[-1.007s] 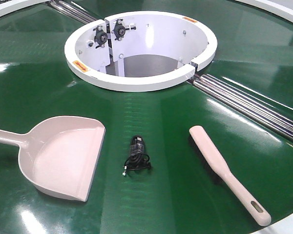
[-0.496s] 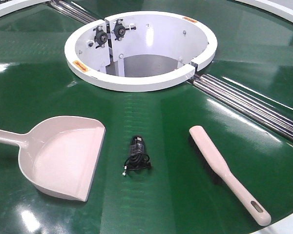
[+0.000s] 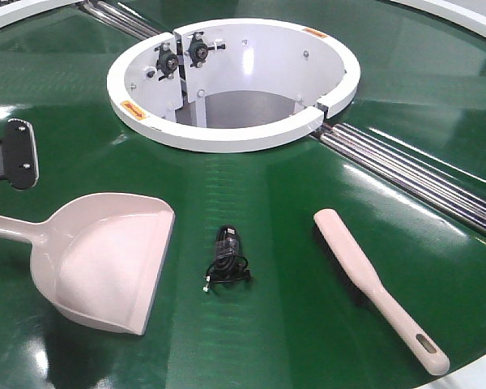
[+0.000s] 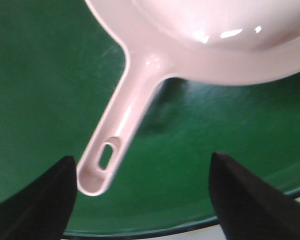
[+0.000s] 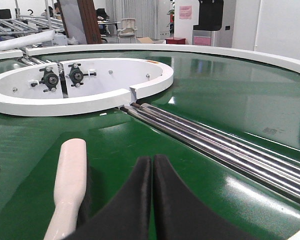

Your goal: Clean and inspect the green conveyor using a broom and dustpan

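The green conveyor [image 3: 300, 324] spreads under both of my claws, glossy and dark. Its white ring hub [image 3: 227, 136] sits well ahead of them, and the steel rollers [image 5: 215, 145] run out from the hub ahead and to the right of my right claw [image 5: 152, 167].

The dustpan [image 4: 200, 35] lies flat on the belt directly ahead of my left claw [image 4: 142, 159], with its scoop farthest from me and its long handle pointing back toward me. That claw is spread wide. The handle's slotted end lies below the gap between the two fingers [image 4: 45, 195], toward the left one. I cannot tell whether that finger touches it.

The broom [image 5: 70, 175] lies on the belt just to the left of my right claw, narrow handle toward me. That claw's fingers are pressed together on nothing, low over the belt.

A small coiled black cable [image 3: 227, 261] rests on the belt between dustpan and broom, well apart from both claws.
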{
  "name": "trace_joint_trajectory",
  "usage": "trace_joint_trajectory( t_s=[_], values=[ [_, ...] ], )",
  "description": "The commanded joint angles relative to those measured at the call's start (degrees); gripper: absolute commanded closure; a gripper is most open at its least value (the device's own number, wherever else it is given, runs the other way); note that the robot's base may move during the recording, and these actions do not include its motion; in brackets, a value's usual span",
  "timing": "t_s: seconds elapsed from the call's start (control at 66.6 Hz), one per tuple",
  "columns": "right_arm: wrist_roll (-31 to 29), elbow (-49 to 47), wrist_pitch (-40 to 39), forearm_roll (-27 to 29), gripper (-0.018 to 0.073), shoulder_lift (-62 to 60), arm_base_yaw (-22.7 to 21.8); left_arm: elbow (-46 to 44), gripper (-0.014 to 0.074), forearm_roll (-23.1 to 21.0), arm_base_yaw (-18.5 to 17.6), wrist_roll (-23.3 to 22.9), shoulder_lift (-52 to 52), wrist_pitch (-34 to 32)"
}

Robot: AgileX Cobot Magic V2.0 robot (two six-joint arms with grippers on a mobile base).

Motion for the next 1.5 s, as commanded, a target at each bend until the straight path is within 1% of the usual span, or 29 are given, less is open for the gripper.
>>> trace_joint_trajectory(
  t_s=[0.0, 0.105, 0.18, 0.3, 0.376, 0.466, 0.526, 0.661, 0.811, 0.977, 1.067, 1.187, 1.277, 1.352, 1.442, 1.487],
  values=[
    [0.20, 0.74, -4.09, -0.14, 0.0569, -1.05, -0.33, -1.75, 0.0073, 1.54, -0.37, 3.04, -1.29, -3.67],
    [0.20, 0.74, -4.09, -0.14, 0.0569, -1.05, -0.33, -1.75, 0.0073, 0.24, -0.37, 6.68, 0.60, -3.09],
    [0.20, 0.74, -4.09, -0.14, 0.0569, -1.05, -0.33, -1.75, 0.0073, -1.06, -0.37, 10.89, 2.32, -2.29],
    [0.20, 0.74, -4.09, -0.14, 0.0569, -1.05, -0.33, -1.75, 0.0073, -1.76, -0.37, 14.30, 4.39, -2.26],
    [0.20, 0.74, -4.09, -0.14, 0.0569, -1.05, -0.33, -1.75, 0.0073, -1.76, -0.37, 15.06, 5.07, -4.84],
    [0.20, 0.74, -4.09, -0.14, 0.0569, -1.05, -0.33, -1.75, 0.0073, -1.76, -0.37, 15.12, 5.67, -8.68],
    [0.20, 0.74, -4.09, -0.14, 0.0569, -1.05, -0.33, -1.75, 0.0073, -1.76, -0.37, 15.12, 6.41, -10.07],
    [0.20, 0.74, -4.09, -0.14, 0.0569, -1.05, -0.33, -1.75, 0.0073, -1.64, -0.37, 15.12, 9.03, -9.06],
    [0.20, 0.74, -4.09, -0.14, 0.0569, -1.05, -0.33, -1.75, 0.0073, -1.20, -0.37, 15.12, 10.79, -9.54],
    [0.20, 0.74, -4.09, -0.14, 0.0569, -1.05, -0.33, -1.75, 0.0073, 1.65, -0.37, 15.12, 13.05, -9.54],
    [0.20, 0.74, -4.09, -0.14, 0.0569, -1.05, -0.33, -1.75, 0.0073, 2.84, -0.37, 15.12, 14.18, -10.32],
    [0.20, 0.74, -4.09, -0.14, 0.0569, -1.05, -0.33, -1.75, 0.0079, 2.82, -0.37, 15.12, 15.53, -12.49],
    [0.20, 0.74, -4.09, -0.14, 0.0569, -1.05, -0.33, -1.75, 0.0109, 3.09, -0.37, 15.12, 16.42, -13.43],
    [0.20, 0.74, -4.09, -0.14, 0.0569, -1.05, -0.33, -1.75, 0.0155, 3.09, -0.37, 15.06, 17.06, -14.10],
    [0.20, 0.74, -4.09, -0.14, 0.0569, -1.05, -0.33, -1.75, 0.0231, 3.14, -0.37, 15.06, 17.41, -14.46],
    [0.20, 0.74, -4.09, -0.14, 0.0569, -1.05, -0.33, -1.75, 0.0288, 3.14, -0.37, 15.06, 17.41, -14.70]
  ],
)
